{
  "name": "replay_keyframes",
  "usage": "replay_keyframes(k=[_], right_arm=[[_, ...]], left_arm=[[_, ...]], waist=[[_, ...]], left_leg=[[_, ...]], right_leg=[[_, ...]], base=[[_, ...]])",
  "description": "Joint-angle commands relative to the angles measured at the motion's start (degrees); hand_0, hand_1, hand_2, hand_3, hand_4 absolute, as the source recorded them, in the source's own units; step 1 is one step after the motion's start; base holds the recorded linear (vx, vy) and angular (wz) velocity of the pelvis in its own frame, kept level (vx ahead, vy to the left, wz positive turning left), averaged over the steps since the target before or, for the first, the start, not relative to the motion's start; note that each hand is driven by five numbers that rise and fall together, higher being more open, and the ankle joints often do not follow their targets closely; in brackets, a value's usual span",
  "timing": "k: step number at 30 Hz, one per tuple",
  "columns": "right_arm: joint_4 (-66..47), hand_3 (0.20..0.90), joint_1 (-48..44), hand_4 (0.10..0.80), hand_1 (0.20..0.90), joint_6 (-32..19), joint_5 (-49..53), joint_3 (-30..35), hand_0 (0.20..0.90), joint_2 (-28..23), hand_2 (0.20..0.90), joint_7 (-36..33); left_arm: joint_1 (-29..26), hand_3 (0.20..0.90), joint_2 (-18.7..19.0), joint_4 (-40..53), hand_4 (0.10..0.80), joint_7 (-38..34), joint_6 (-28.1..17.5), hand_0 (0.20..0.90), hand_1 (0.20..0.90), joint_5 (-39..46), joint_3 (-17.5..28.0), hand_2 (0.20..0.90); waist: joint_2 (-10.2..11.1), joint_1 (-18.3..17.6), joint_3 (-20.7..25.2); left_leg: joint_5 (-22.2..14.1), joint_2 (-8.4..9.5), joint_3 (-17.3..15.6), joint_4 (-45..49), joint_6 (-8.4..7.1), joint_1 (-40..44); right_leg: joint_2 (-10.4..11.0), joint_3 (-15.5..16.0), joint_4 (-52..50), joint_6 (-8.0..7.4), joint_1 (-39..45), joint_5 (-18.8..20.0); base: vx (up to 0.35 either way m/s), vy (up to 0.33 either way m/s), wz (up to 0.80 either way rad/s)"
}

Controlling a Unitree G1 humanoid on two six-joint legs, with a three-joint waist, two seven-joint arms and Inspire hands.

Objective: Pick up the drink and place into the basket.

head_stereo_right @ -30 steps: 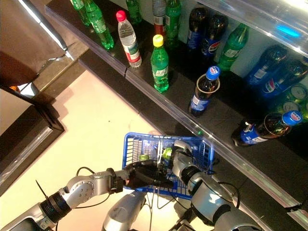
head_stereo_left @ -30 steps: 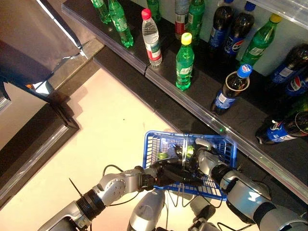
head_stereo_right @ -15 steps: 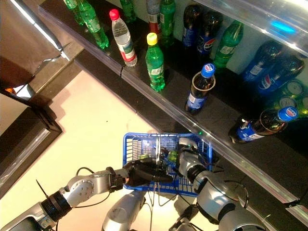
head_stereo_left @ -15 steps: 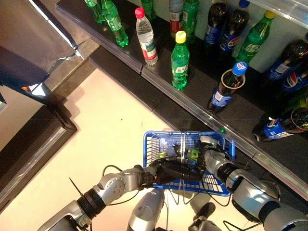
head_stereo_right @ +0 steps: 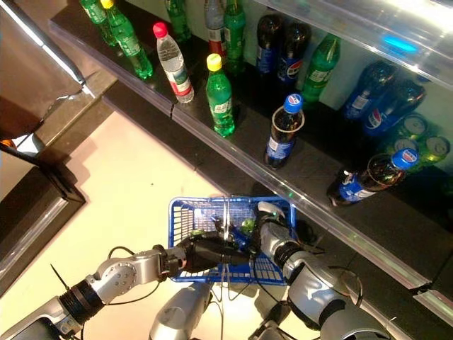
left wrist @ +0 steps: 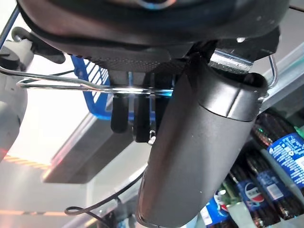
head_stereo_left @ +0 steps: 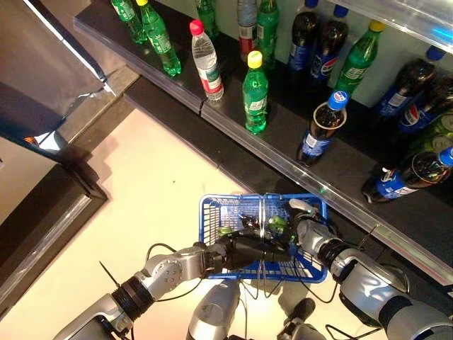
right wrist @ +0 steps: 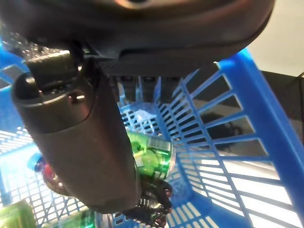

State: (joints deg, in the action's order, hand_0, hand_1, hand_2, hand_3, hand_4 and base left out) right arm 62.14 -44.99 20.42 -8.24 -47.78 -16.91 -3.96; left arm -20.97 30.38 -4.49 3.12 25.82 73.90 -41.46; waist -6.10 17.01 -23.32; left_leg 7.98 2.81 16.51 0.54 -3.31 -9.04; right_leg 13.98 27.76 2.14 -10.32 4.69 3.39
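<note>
Left hand (head_stereo_left: 244,249) grips the basket (head_stereo_left: 212,212) by its wire handle (left wrist: 85,85); right hand (head_stereo_left: 308,230) is inside, open above the green drink (right wrist: 149,156).

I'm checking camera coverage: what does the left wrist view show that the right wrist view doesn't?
Only the left wrist view shows the left robot hand curled around the basket's wire handle, with shelf bottles beyond. Only the right wrist view shows the right robot hand inside the basket above a green drink. Both show the blue basket.
</note>
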Motion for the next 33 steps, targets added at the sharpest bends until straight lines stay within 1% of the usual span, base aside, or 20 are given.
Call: replay_keyframes(k=[1, 4, 6, 8, 11, 12, 14, 15, 16, 19, 20, 21, 25, 30, 33], right_arm=[[-1.69, 0.9, -4.22, 0.8, 0.9, -4.92, 3.69, -0.7, 0.9, -0.17, 0.9, -4.06], [-4.38, 0.9, -2.71, 0.8, 0.9, -7.48, 5.52, 0.53, 0.9, -0.77, 0.9, -4.43], [-8.37, 0.9, -0.64, 0.8, 0.9, -8.55, 6.56, 1.13, 0.9, -1.87, 0.9, -4.86], [-14.85, 0.9, 2.36, 0.8, 0.9, -7.97, 7.18, 1.93, 0.9, -3.23, 0.9, -5.62], [-28.05, 0.9, 9.04, 0.8, 0.9, -6.02, 8.7, 3.47, 0.9, -6.26, 0.9, -7.18], [-31.94, 0.9, 11.95, 0.8, 0.9, -6.39, 8.32, 4.36, 0.9, -7.29, 0.9, -7.83], [-37.83, 0.9, 17.04, 0.8, 0.9, -7.63, 8.6, 5.56, 0.9, -9.07, 0.9, -8.69], [-38.7, 0.9, 17.99, 0.8, 0.9, -8.23, 9.01, 5.92, 0.9, -9.42, 0.9, -8.87], [-41.02, 0.9, 21.31, 0.8, 0.9, -10.22, 8.63, 7.31, 0.9, -10.15, 0.9, -8.8], [-45.98, 0.9, 27.37, 0.8, 0.9, -13.21, 8.97, 9.25, 0.9, -11.89, 0.9, -7.69], [-46.48, 0.9, 28.2, 0.8, 0.9, -13.48, 8.9, 9.52, 0.9, -11.99, 0.9, -7.55], [-48.08, 0.9, 30.7, 0.8, 0.9, -14.39, 8.43, 10.63, 0.9, -12.09, 0.9, -7.44], [-50.17, 0.9, 34.82, 0.8, 0.9, -16.13, 9.82, 12.81, 0.9, -12.01, 0.9, -7.45], [-51.53, 0.9, 37.97, 0.8, 0.9, -16.54, 12.61, 14.19, 0.9, -11.93, 0.9, -6.04], [-51.6, 0.9, 39.9, 0.8, 0.9, -17.31, 15.58, 14.93, 0.9, -12.03, 0.9, -5.03]], left_arm=[[-0.9, 0.2, -9.17, 19.64, 0.1, 7.3, -4.9, 0.3, 0.3, 13.17, 3.52, 0.3], [0.9, 0.2, -8.99, 20.06, 0.1, 2.38, -6.61, 0.3, 0.3, 10.45, 6.06, 0.3], [3.32, 0.2, -8.4, 20.21, 0.1, -0.06, -6.09, 0.3, 0.3, 9.57, 8.79, 0.3], [6.66, 0.2, -7.87, 20.93, 0.1, -1.59, -5.19, 0.3, 0.3, 7.39, 12.0, 0.3], [12.59, 0.2, -5.96, 22.4, 0.1, -1.98, -4.3, 0.3, 0.3, 4.88, 17.65, 0.3], [14.77, 0.2, -5.73, 22.77, 0.1, -2.09, -4.29, 0.3, 0.3, 3.78, 19.61, 0.3], [18.46, 0.2, -5.57, 23.22, 0.1, -2.51, -4.17, 0.3, 0.3, 3.05, 22.91, 0.3], [19.18, 0.2, -5.57, 23.22, 0.1, -2.62, -4.32, 0.3, 0.3, 3.02, 23.6, 0.3], [21.52, 0.2, -5.89, 22.92, 0.1, -1.98, -4.92, 0.3, 0.3, 1.47, 25.94, 0.3], [25.35, 0.2, -5.94, 22.36, 0.1, -1.26, -7.76, 0.3, 0.3, -1.27, 29.38, 0.3], [25.89, 0.2, -6.02, 22.29, 0.1, -1.44, -8.16, 0.3, 0.3, -1.65, 29.75, 0.3], [27.45, 0.2, -6.35, 21.48, 0.1, -1.58, -8.55, 0.3, 0.3, -2.27, 31.36, 0.3], [30.2, 0.2, -7.47, 17.25, 0.1, -2.34, -10.55, 0.3, 0.3, -6.24, 33.2, 0.3], [31.38, 0.2, -7.25, 10.49, 0.1, -2.96, -13.78, 0.3, 0.3, -8.75, 33.21, 0.3], [31.52, 0.2, -7.28, 2.77, 0.1, -3.27, -18.54, 0.3, 0.3, -12.81, 33.06, 0.3]], waist=[[1.63, 0.71, 6.37], [1.97, 0.8, 6.95], [2.27, 0.79, 7.34], [2.79, 0.71, 7.79], [3.61, 0.48, 8.33], [3.89, 0.35, 8.49], [4.27, 0.16, 9.05], [4.35, 0.12, 9.21], [4.64, 0.03, 9.67], [5.06, -0.1, 10.84], [5.08, -0.09, 11.08], [5.22, -0.1, 11.7], [5.58, -0.2, 13.03], [6.08, -0.96, 13.91], [6.49, -1.94, 14.69]], left_leg=[[-4.33, -2.15, -7.87, -2.96, 1.78, 3.26], [-4.36, -2.35, -7.82, -2.95, 1.6, 3.64], [-4.42, -2.53, -7.74, -3.0, 1.44, 4.15], [-4.46, -2.82, -7.72, -3.19, 1.22, 4.64], [-4.28, -3.19, -7.58, -3.67, 0.79, 5.21], [-4.18, -3.34, -7.48, -3.86, 0.67, 5.51], [-4.04, -3.58, -7.33, -4.27, 0.48, 6.04], [-4.02, -3.63, -7.3, -4.32, 0.43, 6.14], [-4.01, -3.82, -7.3, -4.45, 0.27, 6.52], [-3.91, -4.19, -7.27, -4.79, -0.09, 7.13], [-3.9, -4.26, -7.27, -4.84, -0.15, 7.22], [-3.8, -4.4, -7.23, -5.01, -0.31, 7.48], [-3.49, -4.68, -7.07, -5.43, -0.74, 8.13], [-3.28, -5.02, -7.42, -5.54, -1.32, 8.49], [-3.1, -5.42, -8.23, -5.54, -1.69, 8.62]], right_leg=[[2.12, -4.22, -5.89, 0.86, -5.0, -0.14], [2.03, -4.03, -5.84, 0.83, -4.51, -0.28], [1.88, -3.97, -5.73, 0.78, -3.93, -0.43], [1.63, -3.92, -5.47, 0.69, -3.33, -0.63], [1.07, -4.02, -4.86, 0.56, -2.46, -0.85], [0.89, -4.01, -4.78, 0.54, -2.17, -0.95], [0.55, -4.04, -4.38, 0.41, -1.46, -1.16], [0.47, -4.02, -4.28, 0.36, -1.28, -1.2], [0.27, -4.03, -4.0, 0.25, -0.72, -1.35], [-0.11, -4.05, -3.21, 0.08, 0.41, -1.51], [-0.17, -4.03, -3.11, 0.08, 0.56, -1.54], [-0.35, -4.03, -2.92, 0.07, 1.03, -1.7], [-1.0, -4.02, -2.21, 0.18, 2.42, -1.99], [-1.46, -4.26, -1.35, 0.16, 3.56, -1.96], [-1.69, -4.56, -0.79, 0.01, 4.14, -1.8]], base=[[0.03, -0.006, 0.0], [0.0, 0.0, 0.0], [0.041, -0.031, -0.01], [0.046, -0.047, -0.02], [0.028, -0.055, -0.02], [0.024, -0.046, -0.01], [0.014, -0.019, 0.0], [0.034, -0.025, 0.0], [0.035, -0.02, 0.0], [0.035, -0.017, -0.03], [0.035, -0.011, -0.01], [0.03, -0.013, -0.02], [0.02, -0.017, -0.06], [-0.008, -0.016, -0.07], [-0.025, -0.024, -0.07]])
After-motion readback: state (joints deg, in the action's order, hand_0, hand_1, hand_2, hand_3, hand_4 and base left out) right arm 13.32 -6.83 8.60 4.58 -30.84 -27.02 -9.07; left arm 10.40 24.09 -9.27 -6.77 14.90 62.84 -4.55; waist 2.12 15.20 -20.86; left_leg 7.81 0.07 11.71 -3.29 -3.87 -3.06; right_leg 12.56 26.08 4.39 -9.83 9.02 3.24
